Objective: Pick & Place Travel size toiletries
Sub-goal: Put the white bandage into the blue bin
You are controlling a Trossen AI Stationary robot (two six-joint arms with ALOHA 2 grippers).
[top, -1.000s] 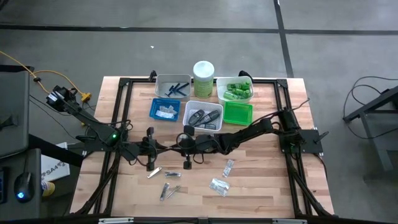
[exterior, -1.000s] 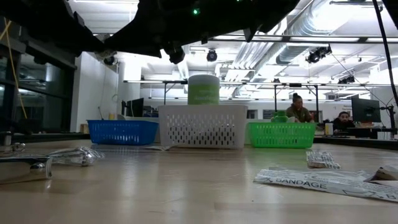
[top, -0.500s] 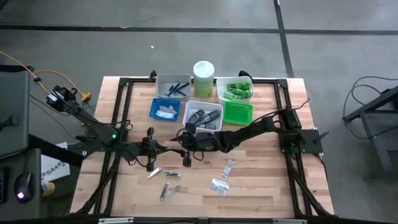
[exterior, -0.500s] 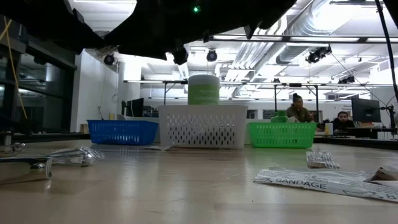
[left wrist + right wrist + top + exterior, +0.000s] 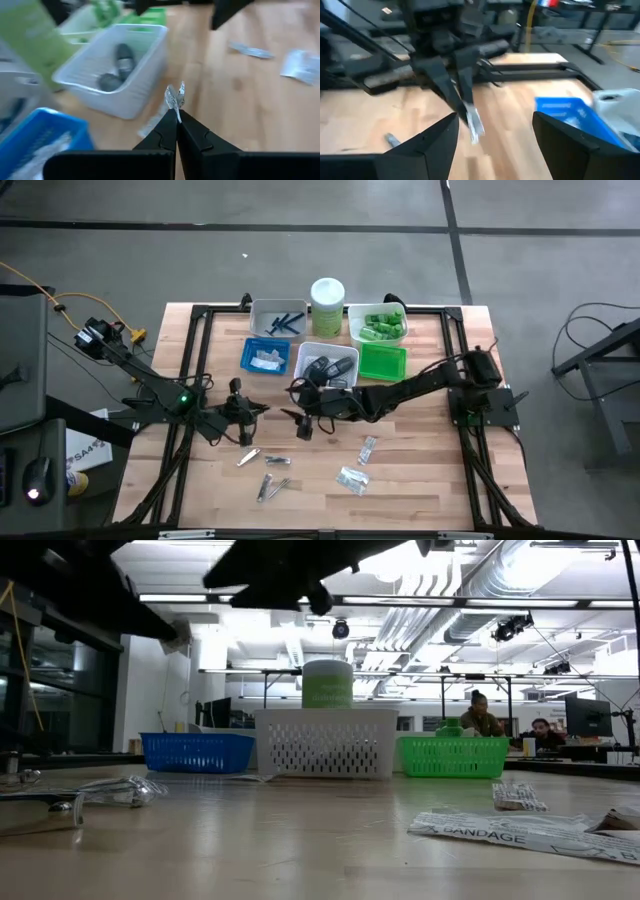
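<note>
Left of centre in the high view, a clear packet (image 5: 174,96) is pinched by the left gripper's (image 5: 247,411) closed jaws. Beside the white tray (image 5: 313,352), the right gripper's (image 5: 303,420) jaws are held open and empty.

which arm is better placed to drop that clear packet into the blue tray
Left. The left gripper is already shut on the clear packet and sits nearest the blue tray. The right gripper is open and empty, beside the white tray.

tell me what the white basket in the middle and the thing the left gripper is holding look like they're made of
White basket: looks like moulded plastic, matte, its walls pierced with rows of small holes. Clear packet pinched in the left gripper: probably thin plastic film, since it is translucent, crinkled and glints at the edges; foil cannot be ruled out. The open right gripper hovers facing it.
</note>
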